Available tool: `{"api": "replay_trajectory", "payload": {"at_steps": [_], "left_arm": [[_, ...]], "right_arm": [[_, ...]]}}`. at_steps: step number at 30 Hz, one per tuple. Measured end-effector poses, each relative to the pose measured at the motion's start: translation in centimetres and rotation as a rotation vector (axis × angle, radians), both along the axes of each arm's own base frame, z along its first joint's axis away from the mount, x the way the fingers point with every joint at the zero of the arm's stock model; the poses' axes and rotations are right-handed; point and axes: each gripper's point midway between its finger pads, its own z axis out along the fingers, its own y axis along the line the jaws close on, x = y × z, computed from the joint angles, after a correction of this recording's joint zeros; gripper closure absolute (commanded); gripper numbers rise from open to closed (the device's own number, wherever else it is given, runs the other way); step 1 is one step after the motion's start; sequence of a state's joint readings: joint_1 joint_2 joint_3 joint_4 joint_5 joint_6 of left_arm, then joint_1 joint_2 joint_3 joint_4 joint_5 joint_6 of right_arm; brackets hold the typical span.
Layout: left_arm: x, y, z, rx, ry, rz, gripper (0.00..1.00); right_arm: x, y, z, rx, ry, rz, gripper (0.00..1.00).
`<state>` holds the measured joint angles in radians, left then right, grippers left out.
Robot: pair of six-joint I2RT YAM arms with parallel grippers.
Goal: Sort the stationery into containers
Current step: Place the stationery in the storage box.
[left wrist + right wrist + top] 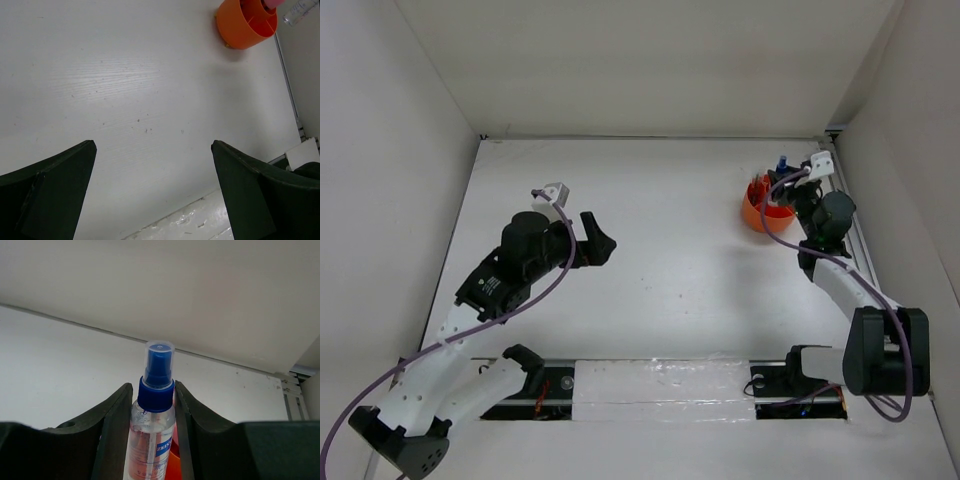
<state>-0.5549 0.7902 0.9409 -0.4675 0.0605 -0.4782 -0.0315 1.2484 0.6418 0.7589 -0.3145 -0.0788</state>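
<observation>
Orange, round, divided plastic tub (765, 212) is sitting near the bench's (670, 290) far right corner. My right hand (152, 400) is clamping the clear blue-capped spray bottle (150, 440) upright at its rim. I am aiming to lower it straight into one compartment before releasing. My left hand (153, 147) is gaping wide, empty.

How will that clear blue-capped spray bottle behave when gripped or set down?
The spray bottle looks like rigid, smooth plastic, so it may slip between the jaws. It's tall and narrow, so likely to tip when stood down, then roll.
</observation>
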Motion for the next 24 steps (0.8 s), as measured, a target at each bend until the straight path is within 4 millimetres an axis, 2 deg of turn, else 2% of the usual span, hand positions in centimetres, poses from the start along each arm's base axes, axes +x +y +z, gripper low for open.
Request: {"api": "replay_trajectory", "payload": {"at_steps": [5,13,17,24], "left_arm": [[-0.2,-0.4,-0.4,0.003,0.007,-0.030,0.00],[-1.1,-0.9,-0.1,-0.011,-0.009,-0.090,0.00],[-1.3,-1.2,0.1,-0.020,-0.016,-0.116,0.00],[-1.6,-1.5,0.1,-0.024,-0.016,-0.145,0.00]], "right_arm": [[0.7,0.3,-1.6,-0.005,0.029,0.030,1.00],[2.0,0.4,-6.7,-0.006,0.147,0.061,1.00],[2.3,0.5,-7.0,-0.021,0.150,0.070,1.00],[2.7,0.5,-5.9,-0.054,0.118,0.075,1.00]]}}
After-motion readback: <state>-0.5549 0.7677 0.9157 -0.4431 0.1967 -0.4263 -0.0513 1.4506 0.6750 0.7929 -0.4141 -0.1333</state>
